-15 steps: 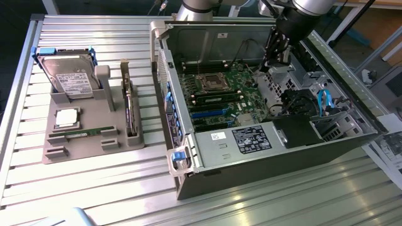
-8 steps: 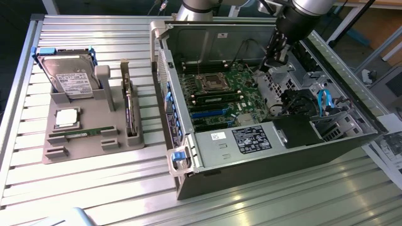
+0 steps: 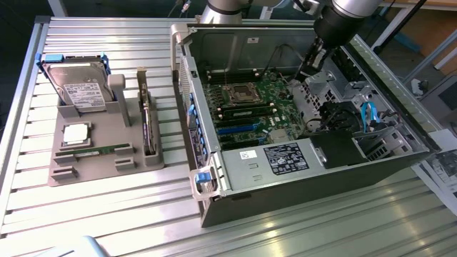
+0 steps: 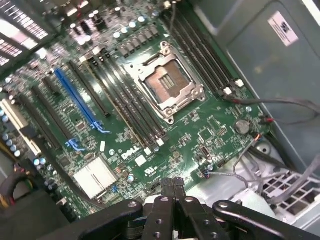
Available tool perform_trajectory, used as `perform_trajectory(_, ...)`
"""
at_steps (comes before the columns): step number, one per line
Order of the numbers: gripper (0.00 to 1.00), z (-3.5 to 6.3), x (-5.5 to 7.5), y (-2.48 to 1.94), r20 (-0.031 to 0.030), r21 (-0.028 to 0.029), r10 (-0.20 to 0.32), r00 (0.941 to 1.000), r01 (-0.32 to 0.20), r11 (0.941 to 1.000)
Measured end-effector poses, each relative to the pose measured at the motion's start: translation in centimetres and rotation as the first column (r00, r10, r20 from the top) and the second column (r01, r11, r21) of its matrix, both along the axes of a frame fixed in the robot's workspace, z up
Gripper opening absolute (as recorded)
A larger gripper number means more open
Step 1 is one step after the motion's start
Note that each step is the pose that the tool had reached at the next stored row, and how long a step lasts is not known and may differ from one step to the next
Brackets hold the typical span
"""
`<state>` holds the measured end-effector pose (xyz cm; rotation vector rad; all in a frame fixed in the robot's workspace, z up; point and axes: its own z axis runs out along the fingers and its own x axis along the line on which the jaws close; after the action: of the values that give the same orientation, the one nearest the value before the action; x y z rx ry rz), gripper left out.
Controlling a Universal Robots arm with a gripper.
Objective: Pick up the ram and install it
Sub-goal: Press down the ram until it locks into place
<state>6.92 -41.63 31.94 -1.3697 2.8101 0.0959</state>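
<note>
Silver-grey arm, black tool

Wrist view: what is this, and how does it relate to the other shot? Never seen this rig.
The exterior view comes from a camera off the arm. It shows a robot arm reaching into an open computer case. The wrist view comes from a camera on the arm's wrist. It looks past the gripper, closed on nothing, at the motherboard and its processor socket. Beside the case, a grey tray holds a hard drive, a processor chip, a dark card and a ram stick.
</note>
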Motion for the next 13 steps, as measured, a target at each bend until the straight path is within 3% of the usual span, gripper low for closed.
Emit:
perform_trajectory(3,0.10,0.00,0.00,0.00,0.0000,0.0000,-0.057,0.9984,0.057,0.9984)
perform_trajectory(5,0.10,0.00,0.00,0.00,0.0000,-0.0001,-0.111,0.9938,0.111,0.9938)
perform_trajectory(10,0.10,0.00,0.00,0.00,0.0000,-0.0001,-0.249,0.9686,0.249,0.9686)
perform_trajectory(13,0.10,0.01,0.00,0.00,0.0000,-0.0003,-0.319,0.9477,0.319,0.9477)
